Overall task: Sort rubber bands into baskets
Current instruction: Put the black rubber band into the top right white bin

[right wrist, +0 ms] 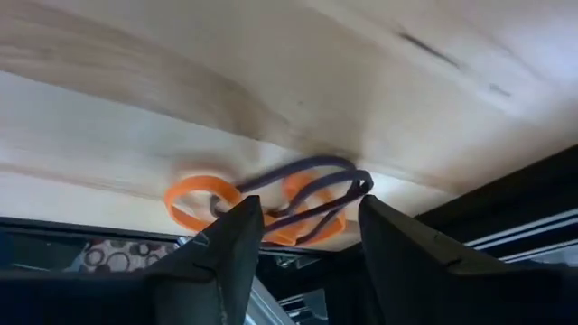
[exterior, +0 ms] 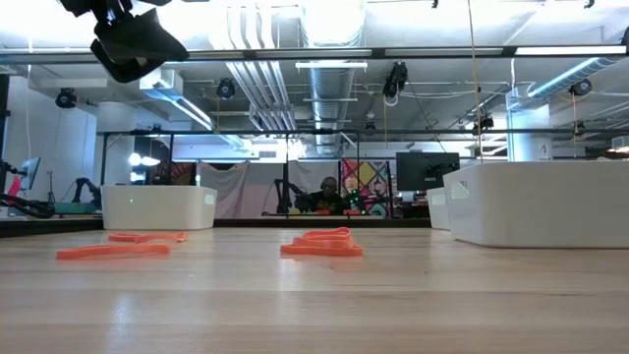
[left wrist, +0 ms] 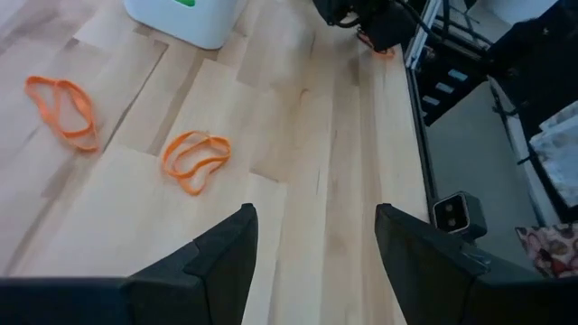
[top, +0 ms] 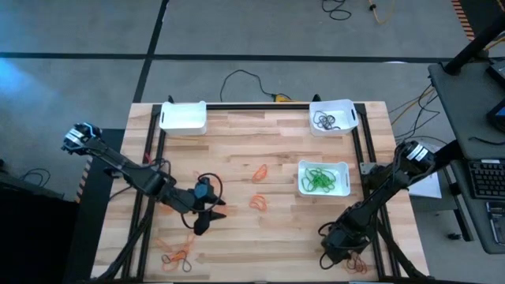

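Three white baskets stand on the wooden table: an empty one (top: 183,117) at the far left, one with dark rubber bands (top: 331,116) at the far right, and one with green bands (top: 322,177) at mid right. Loose orange bands lie mid-table (top: 260,171) (top: 258,202); they also show in the left wrist view (left wrist: 194,158) (left wrist: 61,104). My left gripper (top: 207,217) (left wrist: 312,262) is open and empty, above the table left of them. My right gripper (top: 339,254) (right wrist: 307,239) is open at the near right corner, its fingers on either side of a tangle of orange and dark bands (right wrist: 289,203). My right gripper's open fingers (right wrist: 239,226) come down slanting at the tangle of bands, one on either side of it. The tangle lies flat on the table. Whether the fingertips touch the bands, I cannot tell.
More orange and dark bands (top: 177,254) lie near the table's near left corner. A black metal frame (top: 371,158) runs along the table's sides. A black cable (top: 245,79) lies behind the far edge. Bare wood lies between the baskets.
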